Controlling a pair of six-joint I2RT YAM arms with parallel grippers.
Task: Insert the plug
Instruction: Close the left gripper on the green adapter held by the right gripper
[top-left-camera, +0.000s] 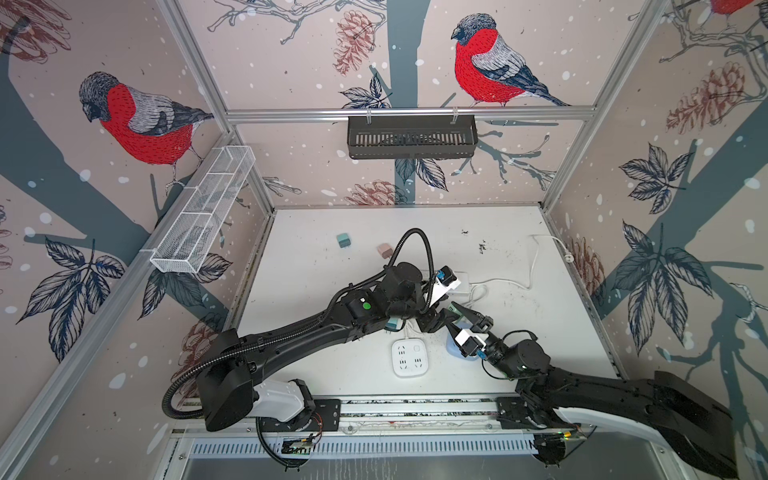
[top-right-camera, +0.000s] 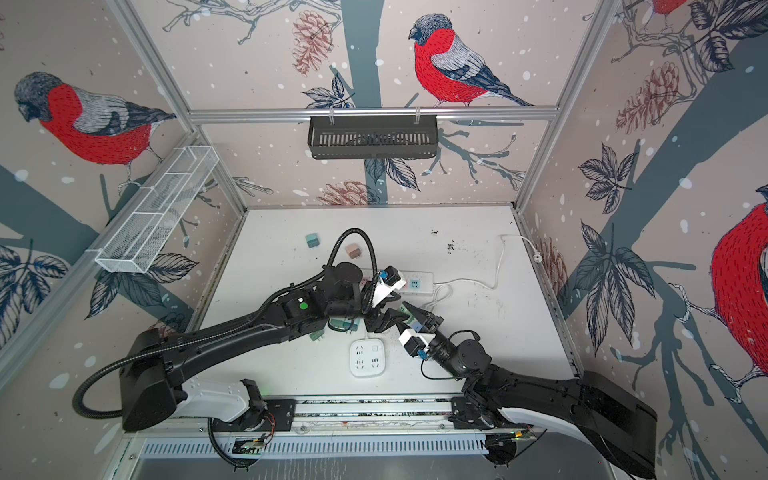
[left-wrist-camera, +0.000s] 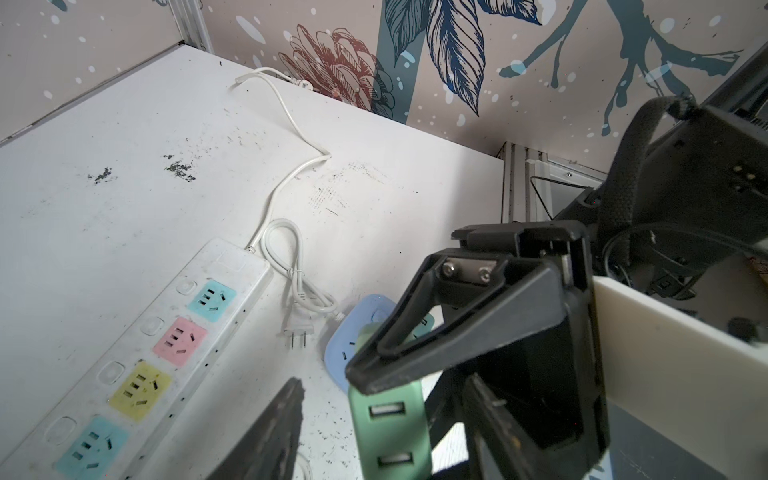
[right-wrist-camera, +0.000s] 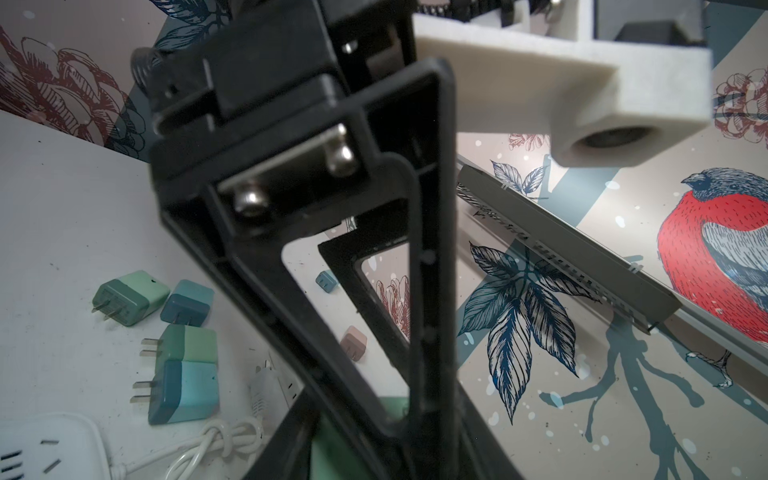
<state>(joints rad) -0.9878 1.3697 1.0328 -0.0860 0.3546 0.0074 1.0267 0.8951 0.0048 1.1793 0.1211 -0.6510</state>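
The right gripper (top-left-camera: 452, 316) clamps the mint-green rectangular plastic charger plug (left-wrist-camera: 390, 436), which lies lengthwise between the left gripper's (left-wrist-camera: 374, 417) parted, non-touching fingers (left-wrist-camera: 270, 428).

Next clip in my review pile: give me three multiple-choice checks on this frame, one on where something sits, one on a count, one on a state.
1. Where is the white square socket block?
A far left corner
B near the front edge of the table
C far right corner

2. How many USB ports show on the green adapter?
A one
B two
C four

3. The white two-pin plug is:
A pushed into a socket
B lifted in the air
C lying loose on the table

Answers:
1 B, in a top view it sits just behind the front rail.
2 B, the left wrist view shows two slots on its face.
3 C, its bare pins rest on the tabletop.
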